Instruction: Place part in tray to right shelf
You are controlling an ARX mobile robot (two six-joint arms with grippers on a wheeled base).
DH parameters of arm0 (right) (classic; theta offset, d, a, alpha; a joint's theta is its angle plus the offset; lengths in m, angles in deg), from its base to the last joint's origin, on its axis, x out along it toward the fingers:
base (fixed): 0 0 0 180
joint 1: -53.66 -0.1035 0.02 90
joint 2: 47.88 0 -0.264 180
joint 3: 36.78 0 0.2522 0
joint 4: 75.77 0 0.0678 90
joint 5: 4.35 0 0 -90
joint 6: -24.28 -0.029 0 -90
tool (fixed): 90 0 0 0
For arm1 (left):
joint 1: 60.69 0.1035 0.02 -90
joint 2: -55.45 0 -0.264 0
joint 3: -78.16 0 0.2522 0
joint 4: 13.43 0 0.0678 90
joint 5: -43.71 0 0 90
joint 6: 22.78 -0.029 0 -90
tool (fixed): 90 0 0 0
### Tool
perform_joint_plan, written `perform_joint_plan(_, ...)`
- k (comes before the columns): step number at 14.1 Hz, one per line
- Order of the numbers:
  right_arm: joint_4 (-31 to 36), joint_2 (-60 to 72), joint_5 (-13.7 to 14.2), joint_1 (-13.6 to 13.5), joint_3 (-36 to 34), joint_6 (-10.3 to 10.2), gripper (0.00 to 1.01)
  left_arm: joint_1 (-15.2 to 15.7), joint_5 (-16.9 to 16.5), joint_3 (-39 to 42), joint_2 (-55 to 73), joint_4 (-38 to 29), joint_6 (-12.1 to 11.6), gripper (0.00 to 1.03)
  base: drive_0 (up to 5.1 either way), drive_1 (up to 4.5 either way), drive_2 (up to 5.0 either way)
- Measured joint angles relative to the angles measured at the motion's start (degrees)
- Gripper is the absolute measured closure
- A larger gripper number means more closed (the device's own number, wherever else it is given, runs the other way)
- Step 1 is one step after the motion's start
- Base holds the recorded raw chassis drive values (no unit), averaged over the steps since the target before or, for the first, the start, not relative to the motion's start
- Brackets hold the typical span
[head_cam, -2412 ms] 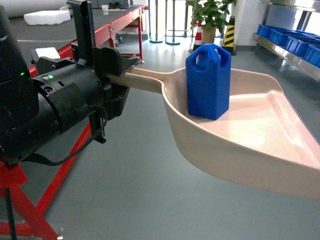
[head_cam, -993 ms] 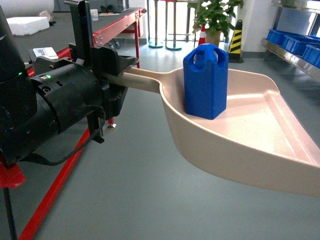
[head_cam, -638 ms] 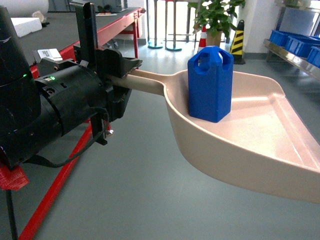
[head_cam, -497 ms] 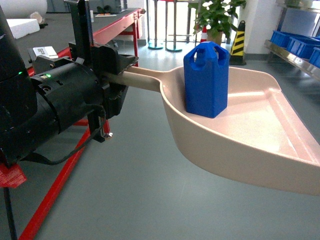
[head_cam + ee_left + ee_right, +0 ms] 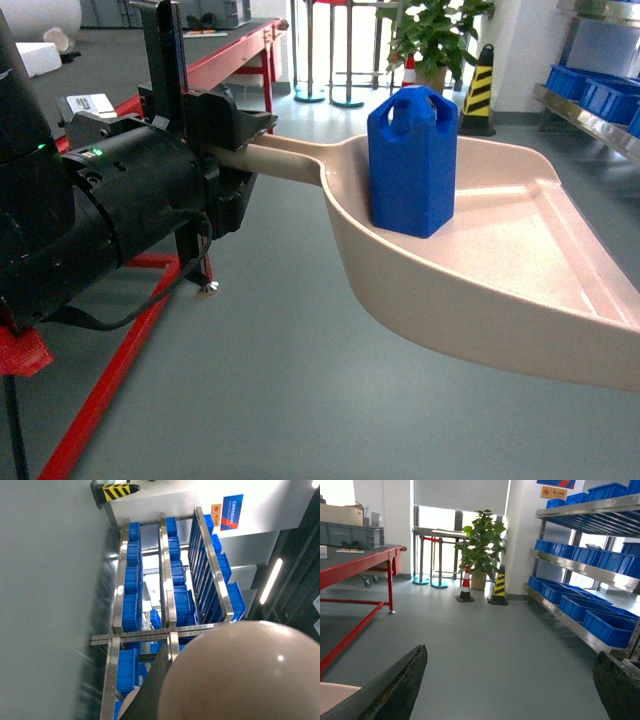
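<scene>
Carrying step: the left gripper (image 5: 225,150), fingers clamped on the tray (image 5: 520,290) handle, holds the blue part (image 5: 413,160) upright at centre frame. Right fingers (image 5: 395,685) wide, empty. Next calls for approaching the right shelf (image 5: 590,105), upper right.

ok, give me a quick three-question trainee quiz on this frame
1. True or false: the part stands upright inside the tray.
2. What is the left tool shut on? A) the tray's handle B) the part C) nothing
3. Fill in: the right shelf holds rows of blue ____.

Key: 1 true; 2 A; 3 crates.
</scene>
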Motion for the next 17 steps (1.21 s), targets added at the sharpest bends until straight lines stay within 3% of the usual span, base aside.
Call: perform_joint_plan(17, 0.07, -0.04, -0.02, -0.02, 0.11, 0.00, 0.03, 0.00, 0.07, 0.00, -0.02, -0.07, 0.00, 0.90, 0.0, 4.13, -4.2)
